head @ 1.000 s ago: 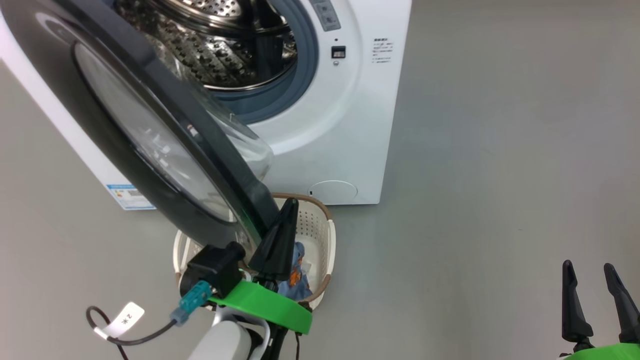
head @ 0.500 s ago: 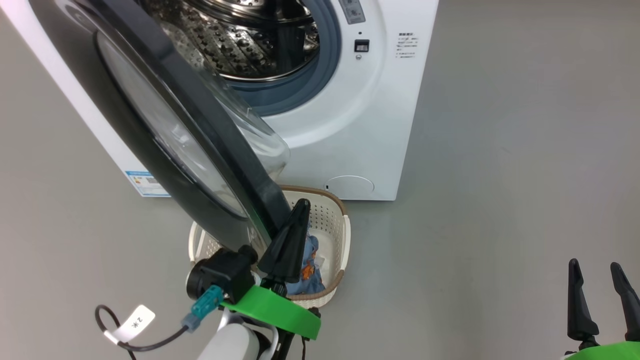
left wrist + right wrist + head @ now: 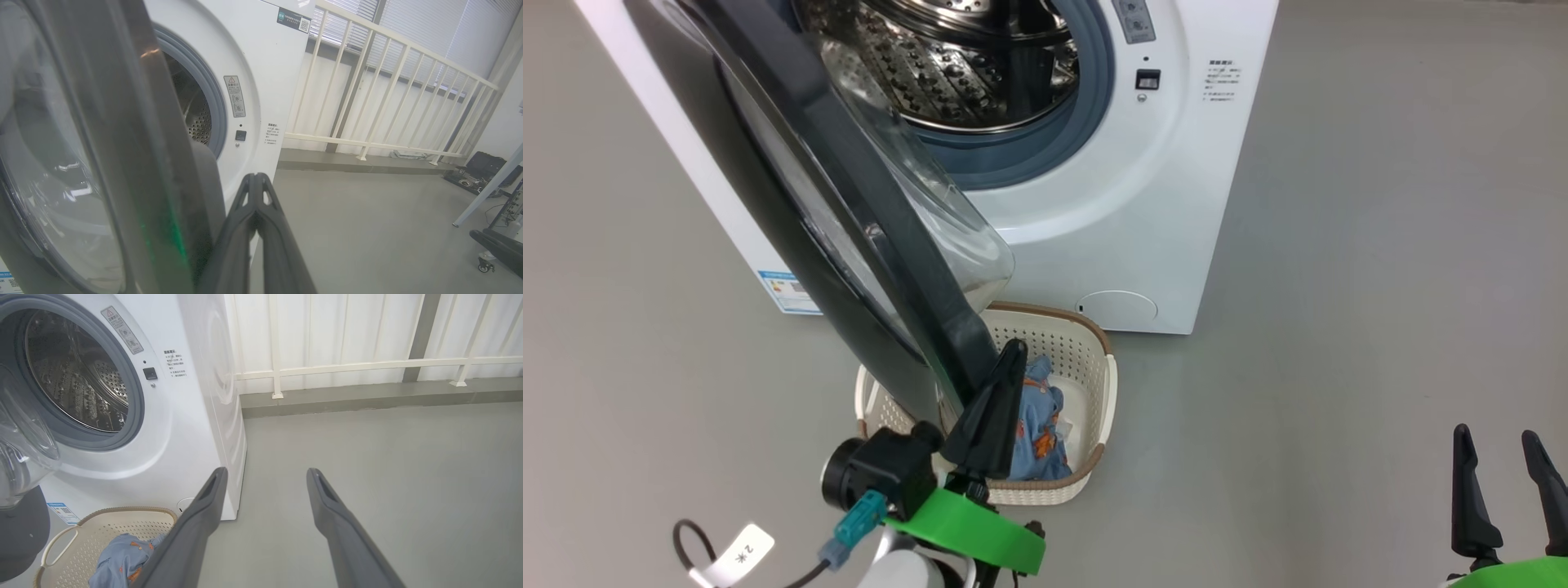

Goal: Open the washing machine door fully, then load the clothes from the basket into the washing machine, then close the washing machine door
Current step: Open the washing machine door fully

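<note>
1 basket (image 3: pixel 1088 349), 1 clothes bundle (image 3: pixel 1039 418), 2 tools (image 3: pixel 1014 349) (image 3: pixel 1494 433)

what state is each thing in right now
basket: upright on the floor, in front of the washing machine
clothes: bundled inside the basket
washing machine door: open, swung out above the basket
drum: the part in view holds no clothes
left gripper: shut, empty, beside the door's edge
right gripper: open, empty
</note>
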You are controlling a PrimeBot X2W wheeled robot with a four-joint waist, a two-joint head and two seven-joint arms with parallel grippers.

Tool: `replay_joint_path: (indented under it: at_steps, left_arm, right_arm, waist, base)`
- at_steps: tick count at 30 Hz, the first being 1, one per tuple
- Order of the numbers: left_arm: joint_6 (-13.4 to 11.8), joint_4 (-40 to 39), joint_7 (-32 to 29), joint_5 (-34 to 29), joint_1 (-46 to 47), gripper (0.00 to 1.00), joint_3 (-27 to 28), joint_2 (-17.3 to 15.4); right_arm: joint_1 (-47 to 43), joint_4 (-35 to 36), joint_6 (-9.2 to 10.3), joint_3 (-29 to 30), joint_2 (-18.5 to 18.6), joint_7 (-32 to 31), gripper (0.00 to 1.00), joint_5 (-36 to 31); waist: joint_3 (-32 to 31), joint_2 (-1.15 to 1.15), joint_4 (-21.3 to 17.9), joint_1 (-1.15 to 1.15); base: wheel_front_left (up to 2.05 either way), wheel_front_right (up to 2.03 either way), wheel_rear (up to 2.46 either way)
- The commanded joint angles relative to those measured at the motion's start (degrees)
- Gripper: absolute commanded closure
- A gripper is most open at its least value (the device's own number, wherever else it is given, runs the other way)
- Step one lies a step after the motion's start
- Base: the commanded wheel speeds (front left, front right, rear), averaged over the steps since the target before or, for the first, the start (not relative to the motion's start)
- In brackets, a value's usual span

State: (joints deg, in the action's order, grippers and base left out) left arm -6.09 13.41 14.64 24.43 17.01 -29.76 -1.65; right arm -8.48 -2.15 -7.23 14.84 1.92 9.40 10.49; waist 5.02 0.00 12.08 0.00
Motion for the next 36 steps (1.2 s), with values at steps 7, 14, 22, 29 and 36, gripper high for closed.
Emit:
replay_joint_path:
  at_steps: [7,14,22,29,36]
  left_arm:
    - [-1.9,-2.9,0.4,-1.1,-1.1,1.00,3.7,-3.1]
    - [-2.4,-4.4,0.4,-1.1,-1.8,1.00,3.1,-3.2]
    - [-2.4,-3.5,0.3,-0.1,-1.3,1.00,2.5,-2.7]
    - [-2.2,-1.6,0.3,0.5,0.3,1.00,3.1,-2.4]
    - [-2.6,-0.9,0.3,0.3,0.5,1.00,4.1,-2.4]
  right_arm:
    - [1.5,1.4,-0.25,-1.0,1.0,-0.3,0.00,-0.2]
    - [1.8,1.5,-0.25,-1.2,1.0,-0.5,0.00,0.1]
    - [2.4,1.0,-0.25,-1.7,1.0,-0.5,0.00,0.5]
    - [2.5,0.8,-0.25,-1.3,1.0,-0.5,0.00,0.9]
    - [2.4,0.8,-0.25,-0.6,1.0,-0.5,0.00,1.2]
  waist:
    - [0.2,0.00,0.9,0.00]
    - [0.8,0.00,1.2,0.00]
    - [1.0,0.00,-0.4,0.00]
    - [1.3,0.00,-1.8,0.00]
    - [1.6,0.00,-0.7,0.00]
  base:
    - [0.00,0.00,0.00]
    - [0.00,0.00,0.00]
    - [0.00,0.00,0.00]
    - [0.00,0.00,0.00]
    - [0.00,0.00,0.00]
